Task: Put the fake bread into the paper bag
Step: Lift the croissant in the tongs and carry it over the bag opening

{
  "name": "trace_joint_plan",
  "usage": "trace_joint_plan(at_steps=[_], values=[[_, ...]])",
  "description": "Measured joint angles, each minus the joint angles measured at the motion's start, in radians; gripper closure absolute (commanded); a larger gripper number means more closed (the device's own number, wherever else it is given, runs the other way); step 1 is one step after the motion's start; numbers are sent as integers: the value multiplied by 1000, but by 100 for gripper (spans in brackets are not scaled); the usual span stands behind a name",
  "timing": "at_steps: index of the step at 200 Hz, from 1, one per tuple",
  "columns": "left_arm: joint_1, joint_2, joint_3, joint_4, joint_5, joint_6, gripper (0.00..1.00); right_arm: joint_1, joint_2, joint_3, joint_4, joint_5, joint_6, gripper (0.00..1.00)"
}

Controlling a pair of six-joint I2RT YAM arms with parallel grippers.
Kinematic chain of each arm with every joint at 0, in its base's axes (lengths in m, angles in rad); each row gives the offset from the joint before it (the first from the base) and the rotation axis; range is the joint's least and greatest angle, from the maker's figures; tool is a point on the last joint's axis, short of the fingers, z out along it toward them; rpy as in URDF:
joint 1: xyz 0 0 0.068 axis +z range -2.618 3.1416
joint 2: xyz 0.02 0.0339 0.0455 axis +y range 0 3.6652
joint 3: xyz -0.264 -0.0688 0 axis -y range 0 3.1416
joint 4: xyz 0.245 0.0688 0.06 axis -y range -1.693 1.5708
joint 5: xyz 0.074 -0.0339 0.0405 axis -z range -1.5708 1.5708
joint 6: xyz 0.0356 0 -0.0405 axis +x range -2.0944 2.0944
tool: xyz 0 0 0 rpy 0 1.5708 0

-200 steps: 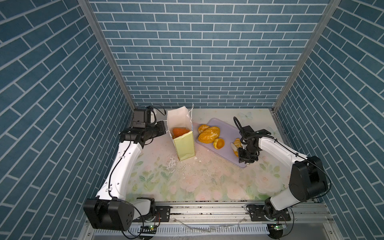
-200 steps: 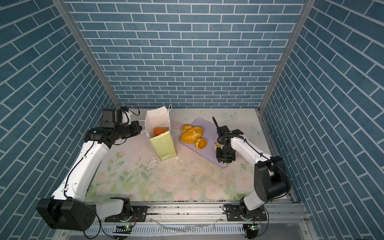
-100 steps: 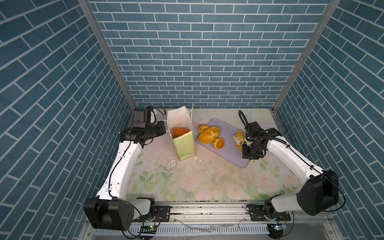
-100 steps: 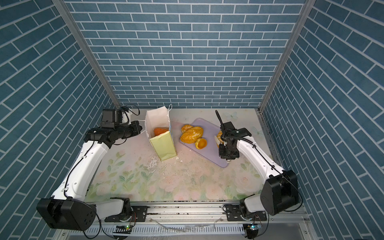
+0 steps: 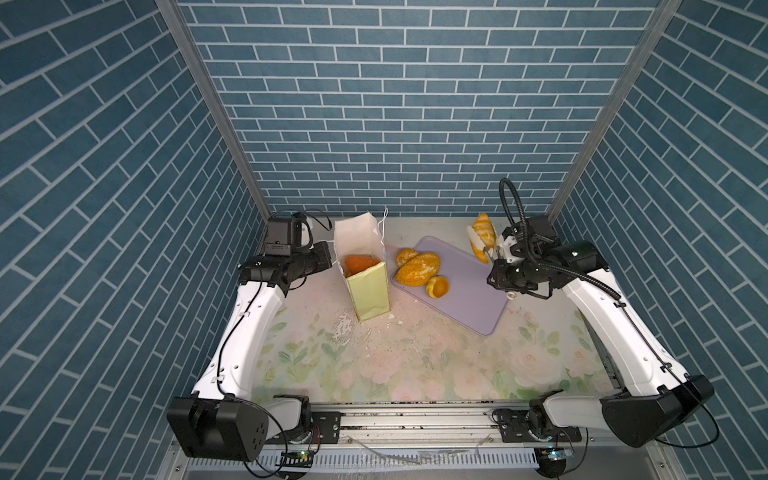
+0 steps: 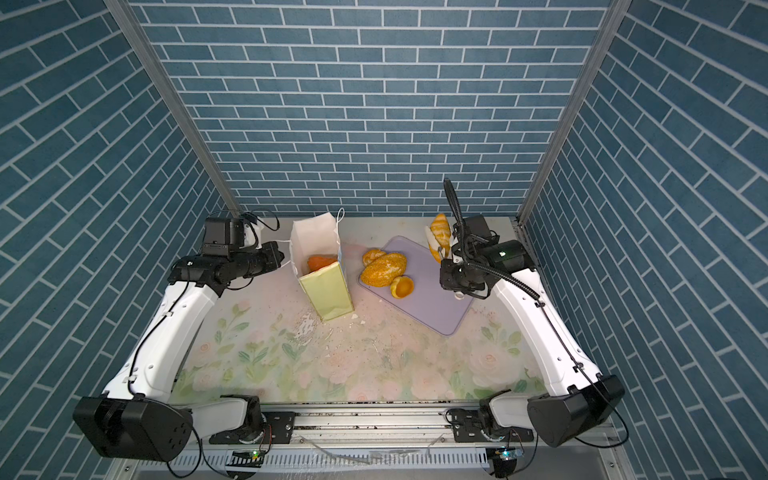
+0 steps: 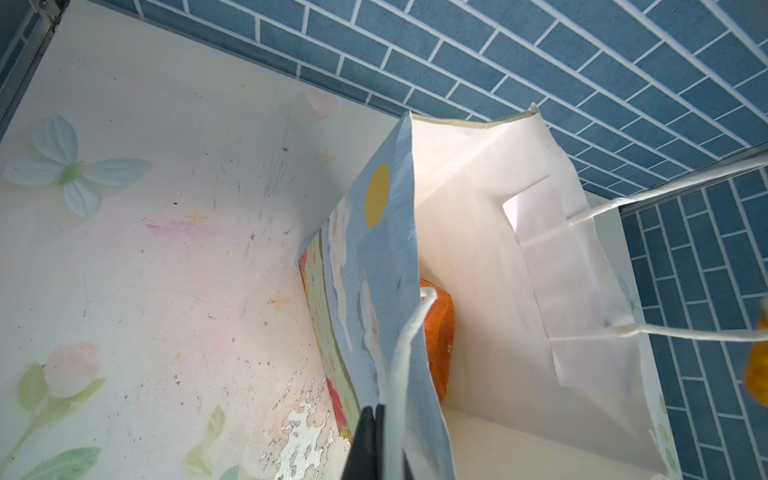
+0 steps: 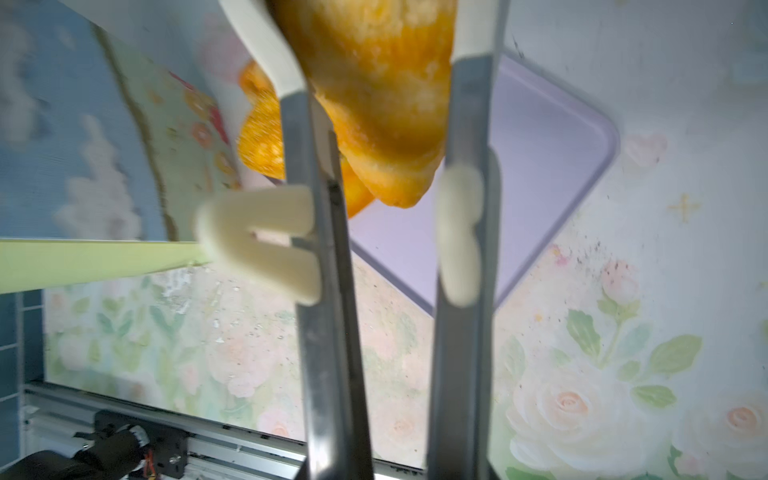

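Raised off the lavender tray since a second ago, the right pincer grips a glossy golden, pale-striped croissant above the tray's 1 o'clock corner. The left pincer pinches the cord handle of the paper bag at 11 o'clock on the worktop, with an orange pastry inside.

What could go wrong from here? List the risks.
1. The croissant hangs pinched between the tips of the tongs in the right gripper, lifted clear of the tray; it could slip out on the way across.
2. The paper bag has a narrow mouth and the left gripper pinches only one cord handle; tongs or croissant catching the rim or cord handle might tip it.
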Motion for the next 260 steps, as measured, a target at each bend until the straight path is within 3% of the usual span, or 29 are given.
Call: trace_joint_plan(at_steps=[35, 82, 100, 136, 194, 236, 260], values=[[0, 0, 0, 0, 0, 0, 95, 115, 114, 335, -9, -19, -49, 78], [0, 0, 0, 0, -1, -3, 95, 312, 470, 850, -78, -22, -124, 78], [0, 0, 0, 0, -4, -5, 95, 378, 582, 973, -86, -33, -139, 77], [0, -3, 0, -2, -6, -7, 95, 451, 674, 992, -94, -62, -148, 75], [0, -15, -2, -6, -8, -8, 95, 467, 711, 935, -96, -66, -147, 71], [0, -16, -3, -7, -8, -8, 95, 487, 736, 932, -127, -32, -154, 55], [0, -16, -3, -7, -8, -8, 95, 493, 739, 932, -130, -19, -155, 53]])
